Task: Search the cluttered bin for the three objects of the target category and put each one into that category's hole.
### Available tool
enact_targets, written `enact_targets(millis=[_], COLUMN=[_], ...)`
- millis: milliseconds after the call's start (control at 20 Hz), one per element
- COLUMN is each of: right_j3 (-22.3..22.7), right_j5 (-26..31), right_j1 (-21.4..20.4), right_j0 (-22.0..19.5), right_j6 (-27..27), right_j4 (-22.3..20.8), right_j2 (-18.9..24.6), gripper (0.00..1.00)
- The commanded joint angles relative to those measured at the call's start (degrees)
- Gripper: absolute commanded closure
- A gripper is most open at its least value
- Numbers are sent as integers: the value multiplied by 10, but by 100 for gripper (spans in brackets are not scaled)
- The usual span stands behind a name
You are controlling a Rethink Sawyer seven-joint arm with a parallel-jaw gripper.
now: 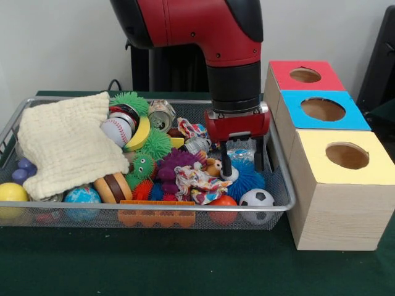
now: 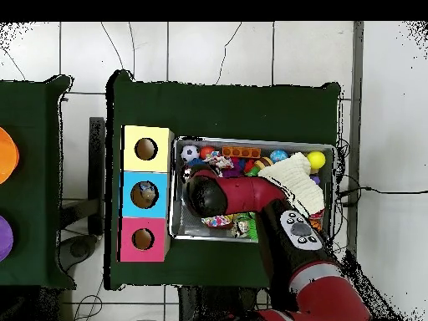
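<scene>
The wire mesh bin [image 1: 154,210] is full of toys and also shows in the overhead view [image 2: 251,142]. My gripper [image 1: 242,161] hangs down into the bin's right end. It is open, with one black finger [image 1: 227,163] on each side of a small see-through bottle with a blue label [image 1: 241,153] that lies on a blue spiky ball [image 1: 247,179]. What seems to be a second see-through bottle [image 1: 196,145] lies just left of the gripper. In the overhead view my arm [image 2: 226,194] hides the gripper.
Three wooden boxes with holes stand to the right of the bin: red [image 1: 305,75], blue [image 1: 323,109] and yellow [image 1: 347,155]. A silver can [image 1: 162,115], a cream cloth [image 1: 65,143], a soccer ball [image 1: 256,198], a baseball [image 1: 116,131] and spiky balls fill the bin.
</scene>
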Motion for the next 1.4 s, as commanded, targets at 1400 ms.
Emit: enact_targets(millis=[1400], right_j3=[48], right_j5=[63], right_j1=[35], right_j0=[-24], right_j6=[-12], right_j4=[-101], right_j2=[-2], gripper=[0])
